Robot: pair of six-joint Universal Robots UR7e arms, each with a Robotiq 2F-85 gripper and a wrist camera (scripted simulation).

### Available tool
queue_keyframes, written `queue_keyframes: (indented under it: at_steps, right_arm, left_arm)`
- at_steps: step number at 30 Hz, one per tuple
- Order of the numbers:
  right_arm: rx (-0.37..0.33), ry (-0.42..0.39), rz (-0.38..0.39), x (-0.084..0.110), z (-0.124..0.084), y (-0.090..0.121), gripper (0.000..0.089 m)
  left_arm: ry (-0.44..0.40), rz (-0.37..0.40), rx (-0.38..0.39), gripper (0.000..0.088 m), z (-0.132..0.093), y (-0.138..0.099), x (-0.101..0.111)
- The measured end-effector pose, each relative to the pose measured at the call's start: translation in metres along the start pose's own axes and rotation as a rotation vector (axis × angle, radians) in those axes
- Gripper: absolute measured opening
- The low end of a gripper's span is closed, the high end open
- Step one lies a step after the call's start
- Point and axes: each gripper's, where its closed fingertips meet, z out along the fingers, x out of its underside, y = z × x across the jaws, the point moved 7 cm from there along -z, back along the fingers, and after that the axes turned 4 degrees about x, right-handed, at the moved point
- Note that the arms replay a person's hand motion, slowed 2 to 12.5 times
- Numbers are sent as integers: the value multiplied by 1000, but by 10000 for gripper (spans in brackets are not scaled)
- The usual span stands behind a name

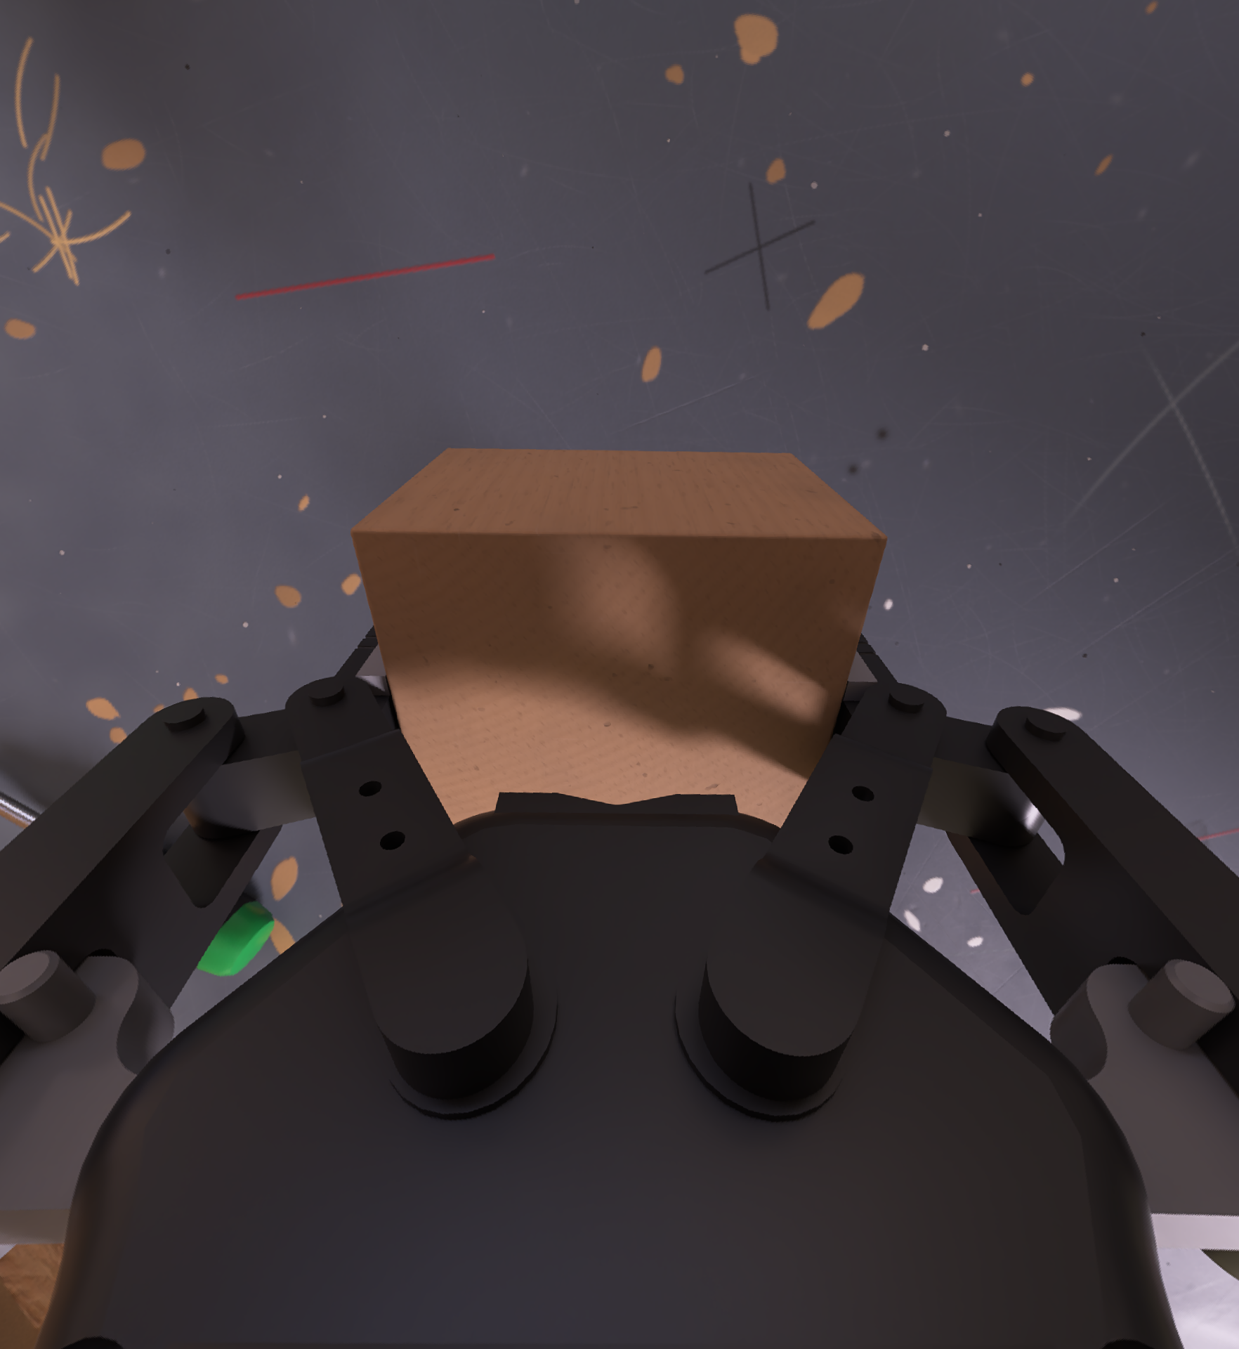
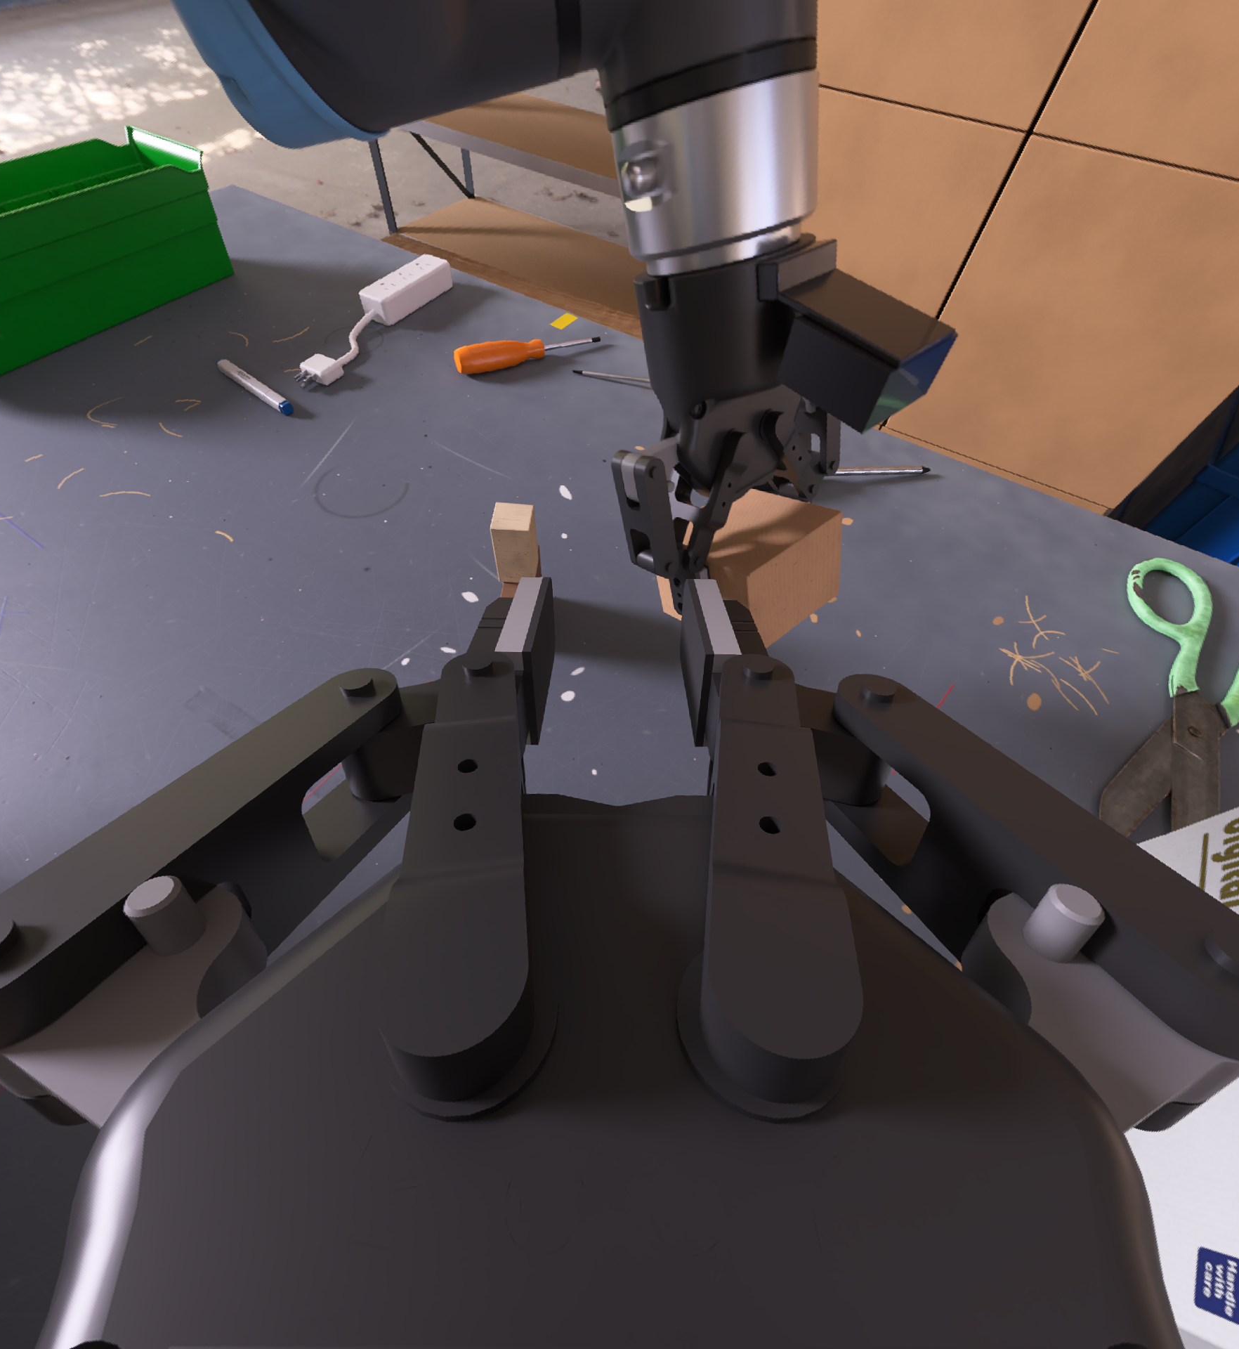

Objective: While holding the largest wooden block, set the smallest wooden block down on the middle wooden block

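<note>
My left gripper (image 1: 616,657) is shut on the largest wooden block (image 1: 616,620), a brown block that fills the space between its fingers and hides the fingertips. In the right wrist view the same gripper (image 2: 675,562) holds this block (image 2: 784,562) low over the grey table (image 2: 164,620); I cannot tell whether it touches. My right gripper (image 2: 616,620) is open and empty. The smallest block (image 2: 513,536), pale wood, stands upright just beyond its left fingertip (image 2: 525,620). A sliver of brown wood (image 2: 511,587) shows under it. More brown wood (image 2: 886,832) shows through the right linkage.
A green bin (image 2: 69,255) stands at the far left, with a white power strip (image 2: 405,288), a marker (image 2: 255,387) and an orange screwdriver (image 2: 500,355) beyond the blocks. Green-handled scissors (image 2: 1200,679) and a white box (image 2: 1229,1095) lie at the right. Cardboard panels (image 2: 1076,219) stand behind.
</note>
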Motion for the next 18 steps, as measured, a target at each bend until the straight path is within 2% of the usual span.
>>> queue_keyframes:
  at_steps: [10,18]
  right_arm:
    - [24,-13,28,5,-11,-14,315]
    - [31,-13,45,11,-17,-22,311]
  left_arm:
    - [69,-8,20,751,29,16,-21]
    - [122,-23,29,751,50,23,-28]
